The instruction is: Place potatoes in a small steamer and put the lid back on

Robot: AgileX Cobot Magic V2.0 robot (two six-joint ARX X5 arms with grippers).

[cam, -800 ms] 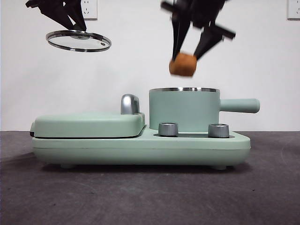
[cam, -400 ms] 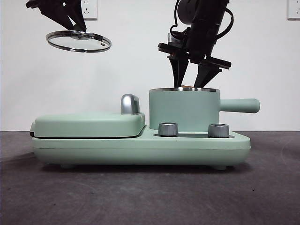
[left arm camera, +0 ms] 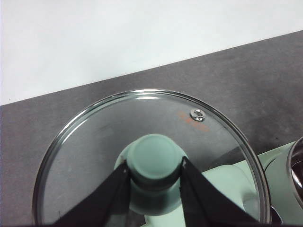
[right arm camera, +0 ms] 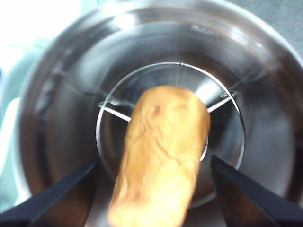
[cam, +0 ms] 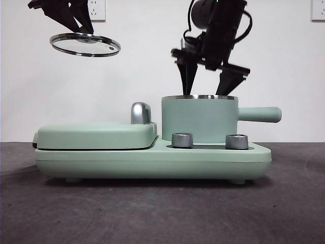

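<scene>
Potato (right arm camera: 161, 156) lies inside the small steamer (cam: 199, 120), on the steel rack at the bottom, as the right wrist view shows; so the first half of the task looks done. The right gripper (cam: 207, 87) reaches down below the steel rim into the pot, its jaws spread wide and holding nothing, with the potato between them but touching neither.

What is left is the lid (cam: 85, 44). The left gripper (left arm camera: 154, 177) is closed on its mint-green knob and holds the glass disc in the air, nearly level, over the flat griddle part (cam: 95, 134) of the appliance, toward the left edge of the desk and well apart from the pot. I judge the right arm must clear the pot before the lid can be carried across and lowered onto the rim.

In the front view the pot wall hides the potato completely. The right wrist picture is blurred, so whether the potato lies flat or leans on the rack I cannot tell.
</scene>
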